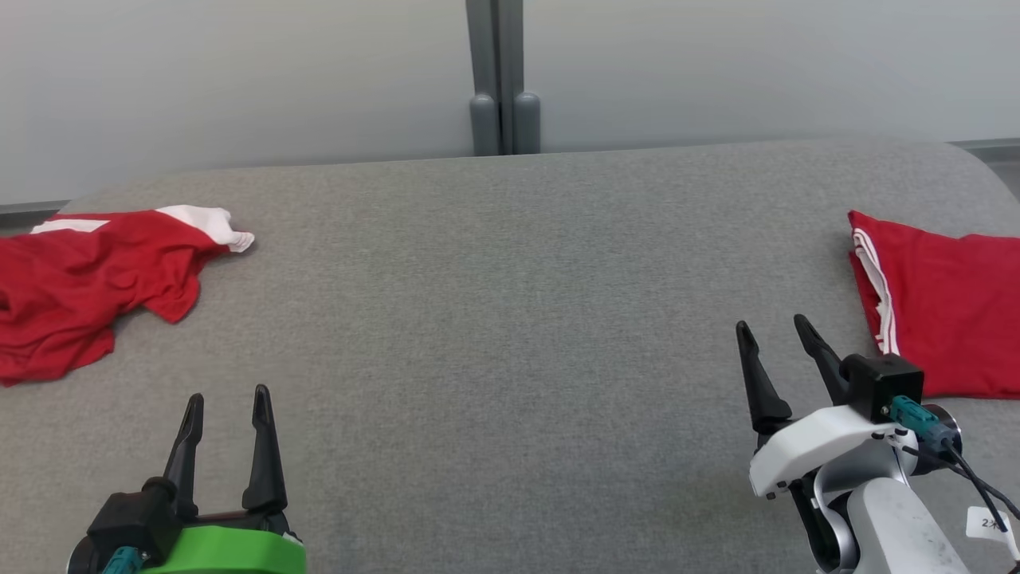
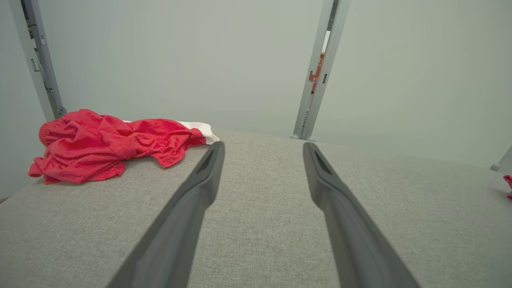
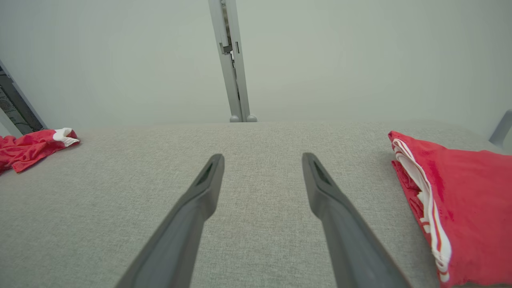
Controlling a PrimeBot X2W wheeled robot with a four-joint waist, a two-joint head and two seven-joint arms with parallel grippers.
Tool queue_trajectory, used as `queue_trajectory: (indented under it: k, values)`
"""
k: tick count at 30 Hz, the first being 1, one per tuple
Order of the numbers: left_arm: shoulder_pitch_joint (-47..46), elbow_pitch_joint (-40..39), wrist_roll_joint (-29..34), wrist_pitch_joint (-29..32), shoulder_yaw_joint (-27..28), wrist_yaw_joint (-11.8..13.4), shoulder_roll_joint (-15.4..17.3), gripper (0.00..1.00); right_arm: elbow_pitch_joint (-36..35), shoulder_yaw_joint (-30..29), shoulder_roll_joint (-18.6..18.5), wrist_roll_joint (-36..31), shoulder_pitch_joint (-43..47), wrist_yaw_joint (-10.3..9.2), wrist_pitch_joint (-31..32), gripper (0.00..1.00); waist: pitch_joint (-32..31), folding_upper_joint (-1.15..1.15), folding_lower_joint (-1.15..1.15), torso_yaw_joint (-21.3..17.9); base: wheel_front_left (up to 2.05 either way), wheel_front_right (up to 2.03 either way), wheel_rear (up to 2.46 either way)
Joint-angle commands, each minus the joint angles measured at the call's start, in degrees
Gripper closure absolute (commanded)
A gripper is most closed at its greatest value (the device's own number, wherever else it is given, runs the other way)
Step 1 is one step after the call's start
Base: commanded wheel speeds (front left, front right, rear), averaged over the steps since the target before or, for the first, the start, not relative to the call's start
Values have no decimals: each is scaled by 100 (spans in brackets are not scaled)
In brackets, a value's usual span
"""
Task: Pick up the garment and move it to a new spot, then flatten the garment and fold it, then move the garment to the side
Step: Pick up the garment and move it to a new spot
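A crumpled red garment with white trim point(image 1: 88, 283) lies at the far left of the grey table point(image 1: 494, 319); it also appears in the left wrist view point(image 2: 108, 144) and small in the right wrist view point(image 3: 32, 148). A folded red garment with white stripes point(image 1: 940, 303) rests at the right edge, also in the right wrist view point(image 3: 460, 208). My left gripper point(image 1: 227, 399) hovers open at the lower left, right of and nearer than the crumpled garment. My right gripper point(image 1: 777, 327) stands open at the lower right, just left of the folded garment. Both hold nothing.
A pale wall runs behind the table, with a grey vertical post point(image 1: 502, 80) at its middle. The table's back edge curves down at both corners. Bare grey fabric spreads between the two garments.
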Motion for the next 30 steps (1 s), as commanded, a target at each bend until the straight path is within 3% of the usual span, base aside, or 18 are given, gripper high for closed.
queue_trajectory:
  k: [1, 18, 30]
  values:
    - [-78, 1, 11, 1, 9, -16, 9, 0, -16, -10, -26, 23, 76, -9, -28, 0, -21, 0, 0, 309, 0, 0, 0]
    - [212, -26, 244, 1, 262, -60, 10, 0, 89, 118, 70, 138, 167, -9, -70, 0, -287, 0, 0, 1897, 0, 0, 0]
    - [334, -60, 262, 2, 335, -74, 9, 0, 174, 139, 100, 141, 173, -9, -102, 0, -377, 0, 0, 2524, 0, 0, 0]
